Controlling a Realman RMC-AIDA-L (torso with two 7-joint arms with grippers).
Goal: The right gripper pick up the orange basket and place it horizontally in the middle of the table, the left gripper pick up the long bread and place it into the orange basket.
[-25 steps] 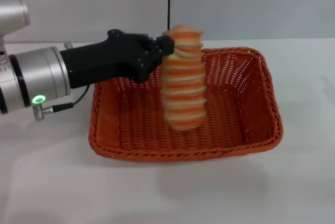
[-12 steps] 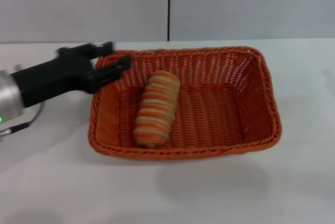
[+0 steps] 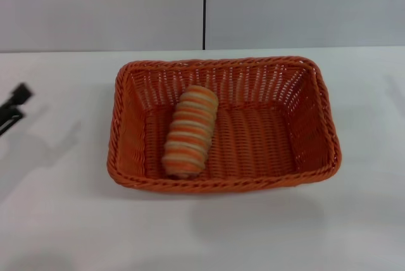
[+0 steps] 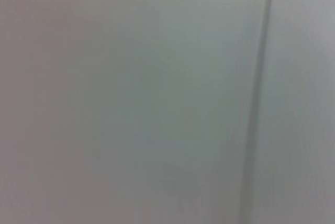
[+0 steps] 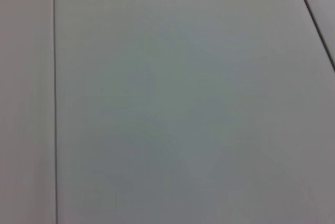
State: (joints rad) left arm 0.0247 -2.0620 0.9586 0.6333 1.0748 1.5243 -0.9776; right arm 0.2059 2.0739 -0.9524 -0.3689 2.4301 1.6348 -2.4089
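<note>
Long bread point(image 3: 190, 132) lying inside orange basket point(image 3: 319, 125), left half; left tool point(image 3: 14, 107) at table point(image 3: 202, 226) edge, empty, spread.

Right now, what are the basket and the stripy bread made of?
The orange basket looks like woven wicker or plastic cane: braided rim, open-weave sides. The long bread looks like a soft toy loaf, matte, with ridged orange and cream stripes; probably foam or plastic.

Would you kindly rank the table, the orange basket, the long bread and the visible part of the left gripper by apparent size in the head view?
1. The table, filling most of the view.
2. The orange basket.
3. The long bread, lying inside the basket.
4. The left gripper, only its tip showing at the picture's edge, so its full size is unsure.
</note>
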